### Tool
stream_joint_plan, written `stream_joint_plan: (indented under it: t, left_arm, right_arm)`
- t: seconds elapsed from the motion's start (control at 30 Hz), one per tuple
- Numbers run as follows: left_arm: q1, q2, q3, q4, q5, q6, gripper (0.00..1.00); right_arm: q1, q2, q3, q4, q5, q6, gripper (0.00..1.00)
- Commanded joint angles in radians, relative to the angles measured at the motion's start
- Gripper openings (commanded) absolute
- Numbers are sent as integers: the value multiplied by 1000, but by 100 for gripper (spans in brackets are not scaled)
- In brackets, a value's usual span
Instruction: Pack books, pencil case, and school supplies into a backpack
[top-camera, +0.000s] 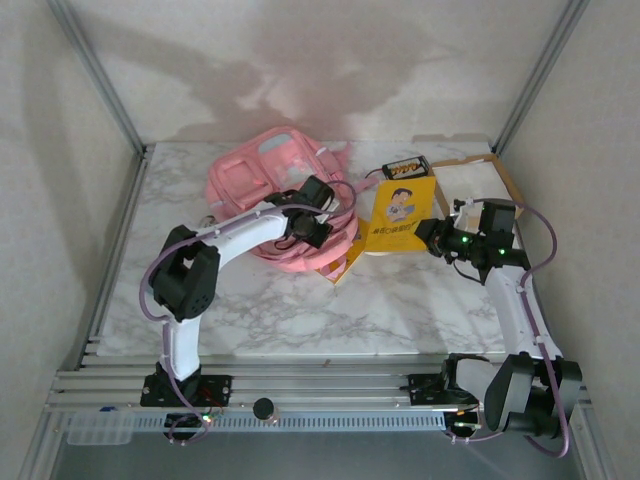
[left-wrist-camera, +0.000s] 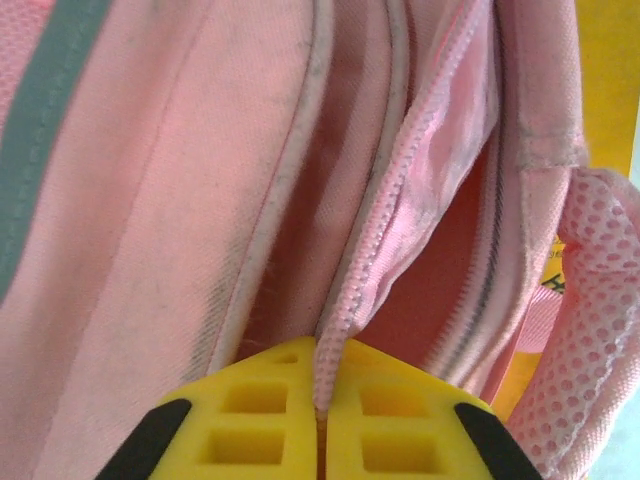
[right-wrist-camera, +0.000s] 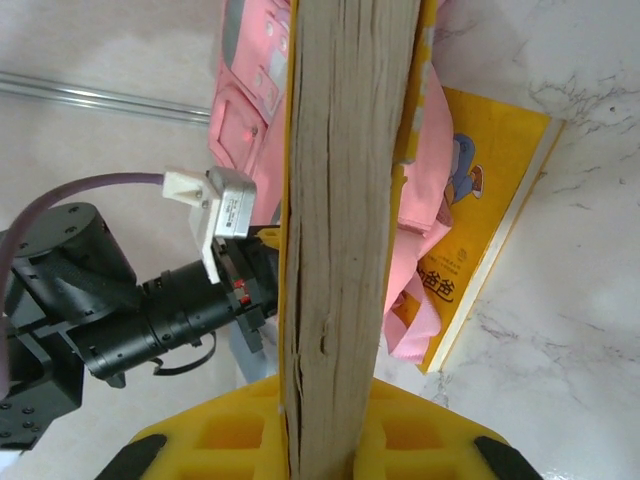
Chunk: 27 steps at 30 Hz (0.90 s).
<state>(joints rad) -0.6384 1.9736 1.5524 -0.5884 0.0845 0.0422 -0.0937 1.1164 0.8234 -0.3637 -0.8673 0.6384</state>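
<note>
left gripper (left-wrist-camera: 320, 410) pinches backpack (left-wrist-camera: 150, 220) zipper edge, right gripper (right-wrist-camera: 320, 445) clamps book (right-wrist-camera: 340, 200).

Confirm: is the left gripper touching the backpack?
Touching. The left wrist view shows the left gripper shut on the zipper edge of the backpack, with the pink fabric pinched between its jaws.

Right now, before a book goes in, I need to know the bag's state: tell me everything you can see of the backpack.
The backpack is puffy pink fabric with pale piping, a grey-blue stripe and a mesh side pocket. It lies on the marble table, at the far side, left of centre. Its zip looks open, showing darker pink lining. The left gripper is shut on the zip edge. Its near side overlaps a yellow book.
</note>
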Motion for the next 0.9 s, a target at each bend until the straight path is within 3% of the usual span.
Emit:
stream_joint_plan:
  t: [0.0, 0.13, 0.27, 0.43, 0.57, 0.63, 0.87]
  left_arm:
    - [23, -38, 65, -52, -66, 27, 0]
    - [23, -109, 108, -82, -67, 41, 0]
    - [23, -181, 159, -116, -166, 41, 0]
    - [23, -223, 299, -164, -181, 52, 0]
    - [25, -272, 316, -158, -209, 82, 0]
    - [25, -289, 321, -155, -203, 91, 0]
    - [25, -321, 291, -155, -175, 98, 0]
  right_arm:
    - [-3, 11, 36, 15, -50, -45, 0]
    - [12, 45, 68, -21, -56, -78, 0]
    - [66, 69, 74, -16, -88, -73, 0]
    - [175, 95, 48, 104, -100, 29, 0]
    - [345, 154, -13, 451, -126, 268, 0]
    - [388, 201, -17, 510, -62, 297, 0]
    - [507, 509, 126, 823, -15, 412, 0]
